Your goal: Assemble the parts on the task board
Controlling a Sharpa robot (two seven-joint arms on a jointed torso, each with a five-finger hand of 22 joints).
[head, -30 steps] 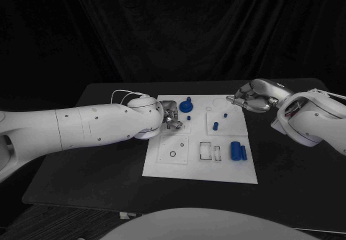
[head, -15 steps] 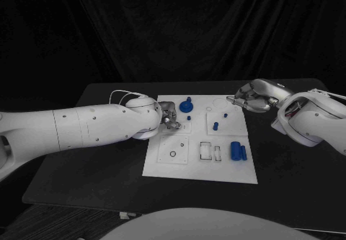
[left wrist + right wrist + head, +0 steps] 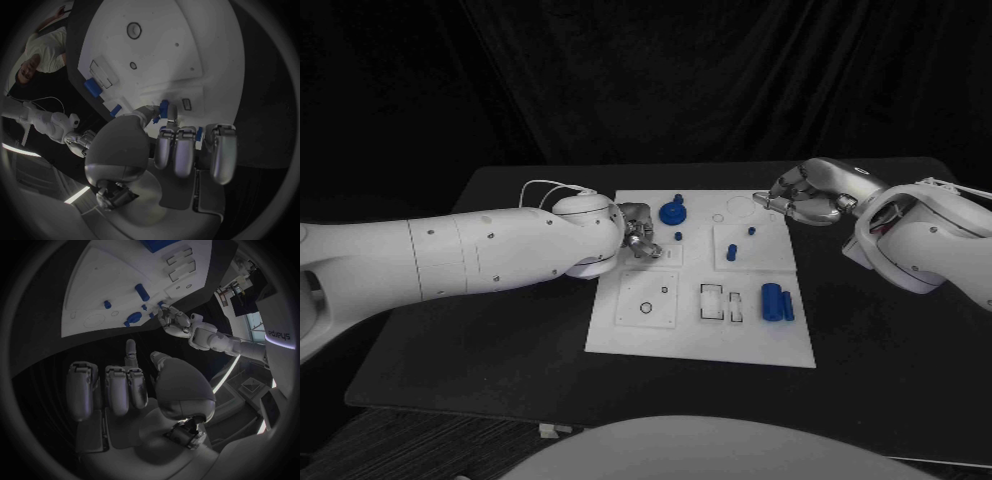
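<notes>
The black counter [image 3: 516, 330] is seen under the white task board [image 3: 704, 340], which lies in its middle. The left robot hand [image 3: 638, 232] is held over the board's left side, and a small blue part [image 3: 164, 107] is pinched between its thumb and a finger. The right robot hand [image 3: 805, 200] is held at the board's far right corner, with its fingers curled in and nothing in them. A round blue part [image 3: 674, 212] is seen near the far edge of the board. Two blue cylinders [image 3: 776, 301] are laid side by side on the right of the board. A small blue peg [image 3: 731, 253] is stood in the middle.
</notes>
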